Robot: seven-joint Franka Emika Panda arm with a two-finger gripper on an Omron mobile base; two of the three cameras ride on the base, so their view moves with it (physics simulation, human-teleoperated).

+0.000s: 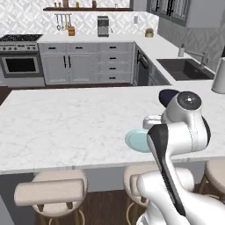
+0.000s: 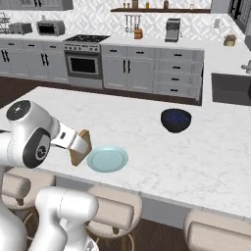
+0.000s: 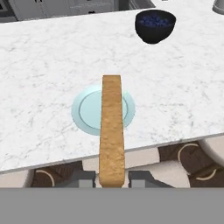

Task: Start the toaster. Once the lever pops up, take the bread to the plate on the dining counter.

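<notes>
While the gripper (image 3: 112, 178) hangs at the near edge of the dining counter (image 1: 66, 123), its jaws are clamped narrow on the bread (image 3: 111, 127), held edge-up so the slice points straight out at the plate (image 3: 87, 114). The plate lies flat near that edge, just beyond the slice. A dark bowl (image 2: 176, 120) sits well apart, posing no obstruction. Judgement: delivery is nearly done; lowering and release remain.
</notes>
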